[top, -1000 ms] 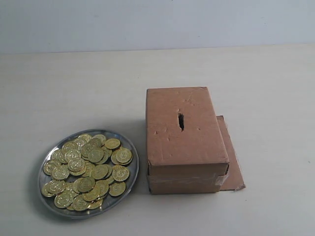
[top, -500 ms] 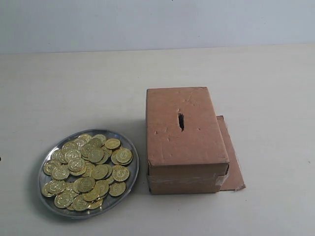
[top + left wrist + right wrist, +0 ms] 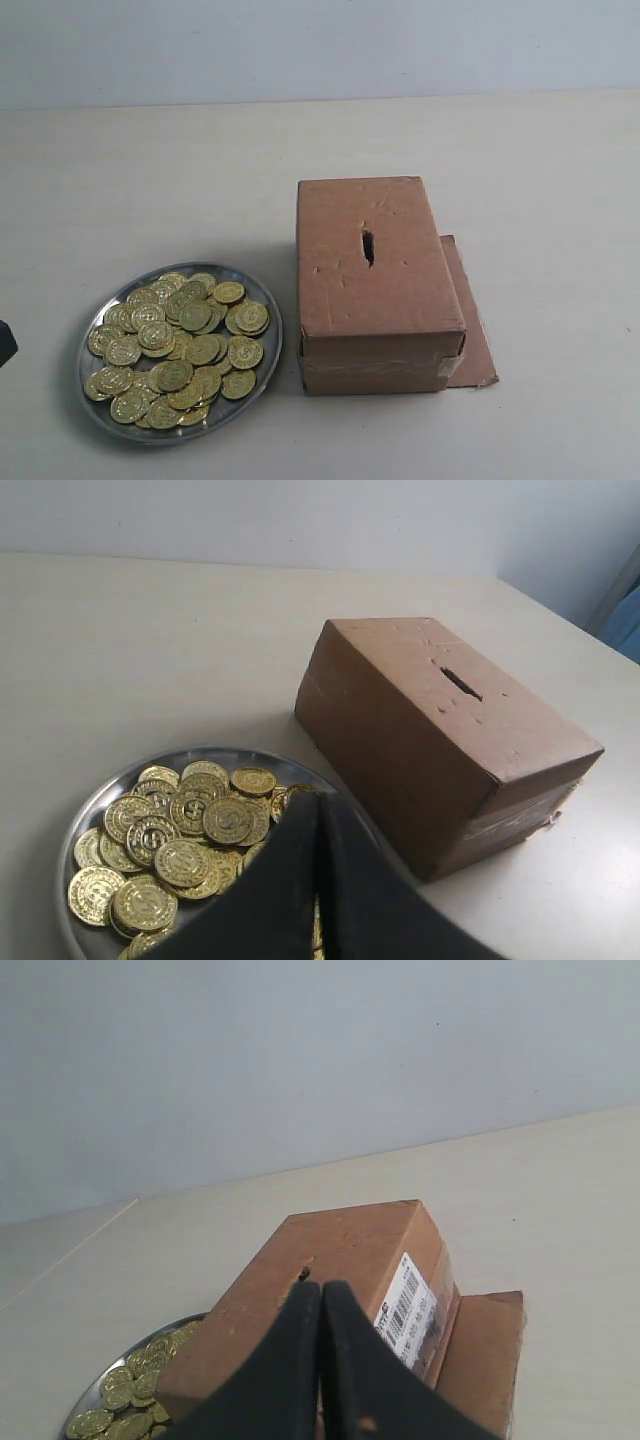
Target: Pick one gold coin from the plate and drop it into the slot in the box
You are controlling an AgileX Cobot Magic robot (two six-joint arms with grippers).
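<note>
Just now a dark shape [image 3: 5, 343] has come in at the left edge of the exterior view, beside the plate [image 3: 268, 372]; a second ago that spot showed only bare surface [image 3: 150, 180]. Nothing else has shifted.

Nearest, the round metal plate holds a heap of gold coins [image 3: 175, 350], dozens overlapping, all inside its rim. The left wrist view gives what the exterior view misses: the left tool [image 3: 318, 810], its black fingers pressed together with nothing between them, hangs off to the side of the plate and, in that view, hides a few coins. It touches none of them.

Just beside the plate, apart from it, stands the brown cardboard box [image 3: 375, 290], clear tape [image 3: 380, 366] across its near end. The slot [image 3: 368, 246], dark and ragged, is cut in the middle of its dented top. A flat cardboard flap [image 3: 470, 320] sticks out at its base on the side away from the plate.

Only the right wrist view shows the white barcode label [image 3: 410, 1305] on one long side of the box. The right tool [image 3: 322, 1288] is closed too, fingers together and empty, seen in front of the box top with the slot just past its tips.
</note>
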